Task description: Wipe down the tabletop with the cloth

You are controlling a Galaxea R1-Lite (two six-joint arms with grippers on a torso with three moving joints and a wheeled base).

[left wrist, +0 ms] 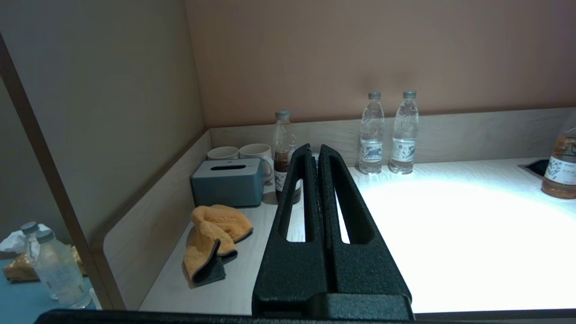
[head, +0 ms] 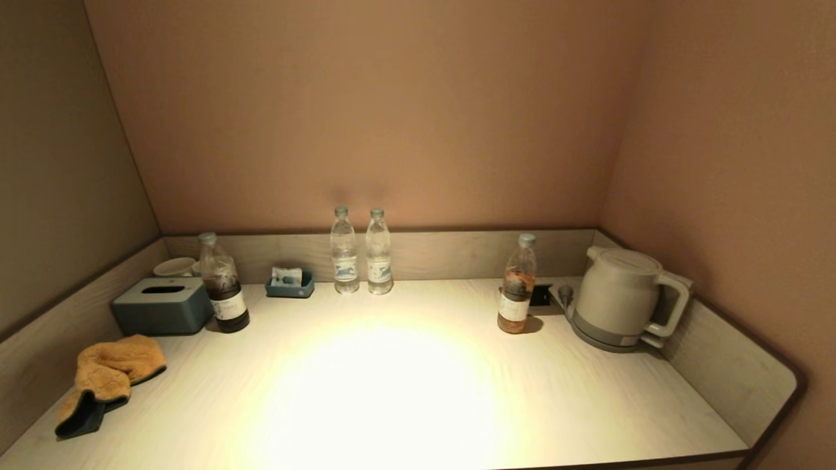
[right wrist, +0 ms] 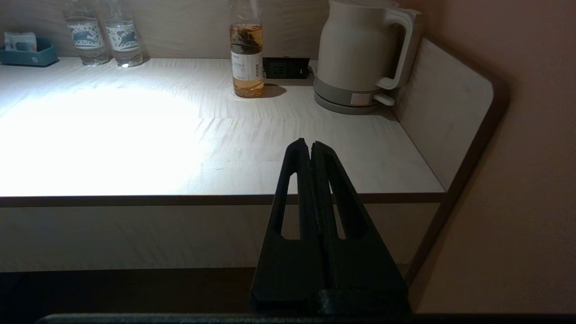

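Note:
An orange cloth with a dark underside (head: 108, 377) lies crumpled on the pale tabletop (head: 405, 385) at its near left; it also shows in the left wrist view (left wrist: 215, 243). Neither gripper shows in the head view. In the left wrist view my left gripper (left wrist: 315, 150) is shut and empty, held back near the table's front edge, apart from the cloth. In the right wrist view my right gripper (right wrist: 309, 145) is shut and empty, held in front of and above the table's front edge at the right side.
A blue tissue box (head: 162, 305), mugs (head: 175, 266), a dark-drink bottle (head: 222, 284), a small blue tray (head: 289, 282), two water bottles (head: 360, 251), a tea bottle (head: 516, 285) and a kettle (head: 620, 297) line the back. Low walls border three sides.

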